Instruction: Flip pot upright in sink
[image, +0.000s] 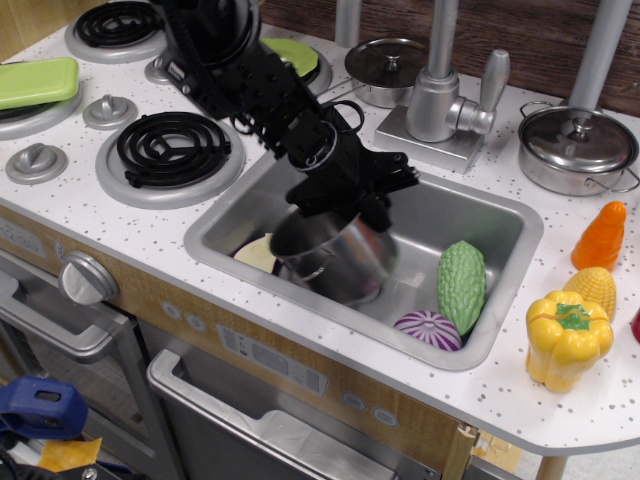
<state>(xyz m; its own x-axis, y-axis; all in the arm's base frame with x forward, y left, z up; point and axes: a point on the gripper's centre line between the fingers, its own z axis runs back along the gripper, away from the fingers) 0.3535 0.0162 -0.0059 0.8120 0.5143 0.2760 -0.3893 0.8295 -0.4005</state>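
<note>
**Pot tilted in sink, claw at its rim**

We see the black arm reaching down from the upper left into the sink (505, 215); the gripper (352, 203) sits right at the top edge of the pot (335, 258); the fingers look closed on the pot's rim, though the picture is blurred there and we cannot tell for sure; the pot is in the left half of the basin, tilted, its shiny side toward the camera, not standing flat as far as we can make out; a reddish reflection shows near its upper right edge.

Just left of the pot a pale slice of eggplant (256, 252) peeks out on the sink floor, partly hidden behind the pot; in the right half of the basin lie a bumpy green gourd (461, 285) and, touching its lower end, a purple onion half (428, 329); both are apart from the pot.

Behind the sink stands the grey faucet (440, 95); on the counter to the right we see a lidded steel pot (578, 148), an orange carrot (600, 236), a corn cob (593, 287) and a yellow pepper (566, 337); left of the sink a black coil burner (173, 148); a small lidded saucepan (384, 68) sits behind the arm.
</note>
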